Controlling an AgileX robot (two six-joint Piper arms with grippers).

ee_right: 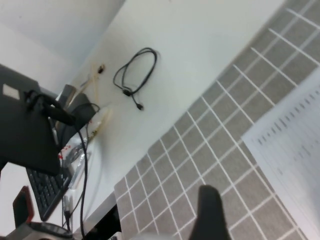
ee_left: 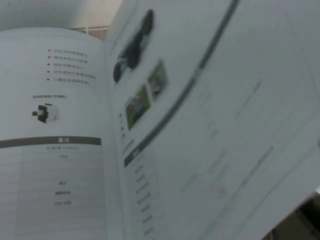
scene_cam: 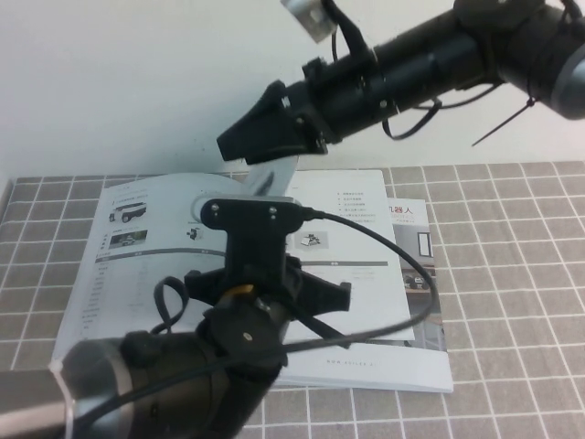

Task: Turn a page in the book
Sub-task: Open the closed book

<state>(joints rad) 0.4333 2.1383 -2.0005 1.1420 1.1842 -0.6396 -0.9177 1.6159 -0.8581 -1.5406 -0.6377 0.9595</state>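
**A:** High view first: the book point(scene_cam: 366, 274) lies open on the grey-tiled tabletop point(scene_cam: 512, 274). Our right gripper point(scene_cam: 239, 146) comes in from about 2 o'clock and hangs above the spine with the page point(scene_cam: 271, 176) rising into it. Looks like its jaws are still closing on that leaf, edge lifted, standing nearly upright.

**B:** Agreed, so we're roughly mid-turn? The leaf's off the right-hand stack but hasn't been laid over to 9 o'clock yet.

**A:** Yep, that's our read. Gripping it, carrying it across and letting go is what's left. Our left gripper point(scene_cam: 265, 302) sits low at 6 o'clock over the lower pages; we can't tell how its jaws stand, and its wrist view just shows print up close.
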